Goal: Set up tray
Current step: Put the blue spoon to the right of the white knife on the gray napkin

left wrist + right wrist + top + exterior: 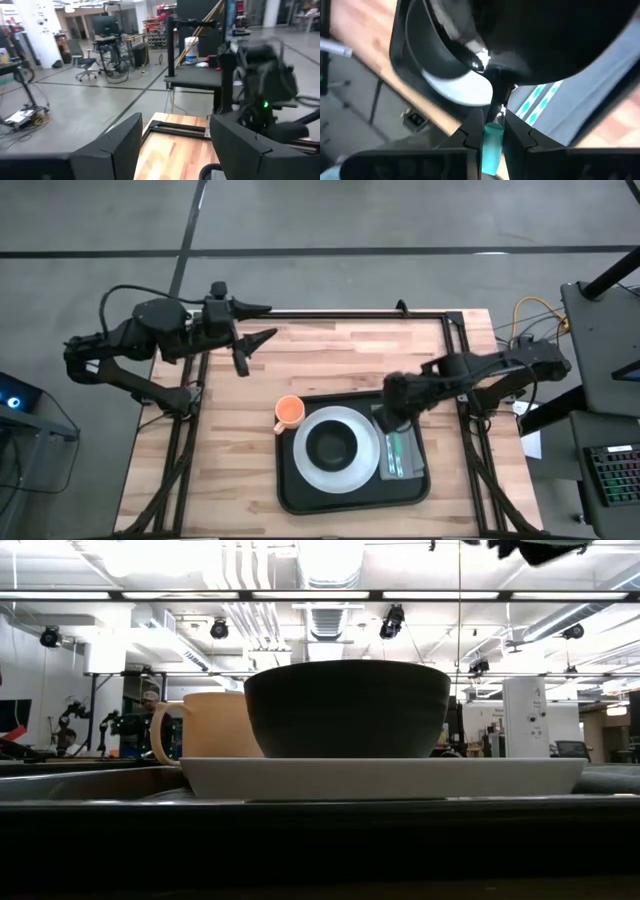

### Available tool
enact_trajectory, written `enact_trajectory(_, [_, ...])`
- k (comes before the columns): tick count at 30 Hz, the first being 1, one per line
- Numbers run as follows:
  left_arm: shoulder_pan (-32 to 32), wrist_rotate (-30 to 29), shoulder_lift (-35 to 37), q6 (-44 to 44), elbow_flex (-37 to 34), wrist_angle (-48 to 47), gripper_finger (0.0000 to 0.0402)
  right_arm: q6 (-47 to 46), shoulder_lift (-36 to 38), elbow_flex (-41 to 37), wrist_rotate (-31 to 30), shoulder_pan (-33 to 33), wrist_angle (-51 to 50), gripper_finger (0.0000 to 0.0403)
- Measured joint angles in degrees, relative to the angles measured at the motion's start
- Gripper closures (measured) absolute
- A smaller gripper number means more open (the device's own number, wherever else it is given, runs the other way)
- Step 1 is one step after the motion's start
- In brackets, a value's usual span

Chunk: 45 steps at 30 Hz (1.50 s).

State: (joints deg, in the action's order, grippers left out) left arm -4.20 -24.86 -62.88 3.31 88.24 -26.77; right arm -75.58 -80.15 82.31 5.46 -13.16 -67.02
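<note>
Teal handle (491, 145) pinched in right jaws | hidden overhead | tray (290, 480)

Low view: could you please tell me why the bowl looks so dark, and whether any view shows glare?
Low view: bright ceiling lights behind silhouette the bowl and tray rim. Right wrist view: a glint on the shiny dark surface beyond the right gripper, shut on a teal handle.

Tray (90, 783) mostly behind plate (380, 777).
</note>
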Motion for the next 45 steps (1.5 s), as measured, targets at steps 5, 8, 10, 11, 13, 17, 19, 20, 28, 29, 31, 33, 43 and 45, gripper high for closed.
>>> enact_trajectory(5, [0.0,1.2,1.0,-0.5,0.0,-2.7,0.0189,-4.8,2.9,-12.1,2.7,-1.6,11.8,0.0371])
enact_trajectory(8, [0.0,1.3,1.4,-0.6,0.0,-3.5,0.0189,-7.5,5.5,-18.9,2.5,-2.7,16.6,0.0371])
enact_trajectory(10, [0.0,1.2,1.6,-0.6,0.0,-3.5,0.0189,-9.3,7.3,-23.8,2.9,-3.3,20.8,0.0371])
enact_trajectory(11, [0.0,1.2,1.6,-0.6,0.0,-3.6,0.0189,-9.9,8.1,-26.4,3.4,-3.6,22.7,0.0371])
enact_trajectory(13, [0.0,1.2,1.6,-0.4,0.0,-4.0,0.0189,-11.4,9.3,-31.0,3.6,-3.6,26.6,0.0371])
enact_trajectory(17, [0.0,1.2,1.4,-0.3,0.0,-4.0,0.0189,-12.8,11.2,-38.2,4.6,-3.6,31.5,0.0371])
enact_trajectory(19, [0.0,1.2,1.4,-0.3,0.0,-3.9,0.0189,-12.9,11.4,-40.6,5.7,-3.6,32.0,0.0371])
enact_trajectory(20, [0.0,1.2,1.4,-0.2,0.0,-3.9,0.0189,-13.0,11.5,-41.6,6.1,-3.6,32.1,0.0371])
enact_trajectory(28, [0.0,1.2,1.5,-0.2,0.0,-3.9,0.0189,-14.5,11.4,-49.7,8.1,-3.3,39.7,0.0371])
enact_trajectory(29, [0.0,1.2,1.5,-0.2,0.0,-3.9,0.0189,-15.0,11.4,-50.5,8.0,-3.3,39.8,0.0371])
enact_trajectory(31, [0.0,1.2,1.5,-0.2,0.0,-3.9,0.0189,-15.9,11.4,-52.0,7.9,-3.3,40.3,0.0371])
enact_trajectory(33, [0.0,1.2,1.5,-0.2,0.0,-3.9,0.0189,-16.4,11.4,-52.9,7.9,-3.3,41.1,0.0371])
enact_trajectory(43, [0.0,1.0,1.5,-0.2,0.0,-3.8,0.0189,-19.0,11.4,-54.4,6.0,-3.1,45.1,0.0371])
enact_trajectory(45, [0.0,1.0,1.5,-0.2,0.0,-3.8,0.0189,-19.0,11.4,-54.4,5.8,-3.1,45.0,0.0371])
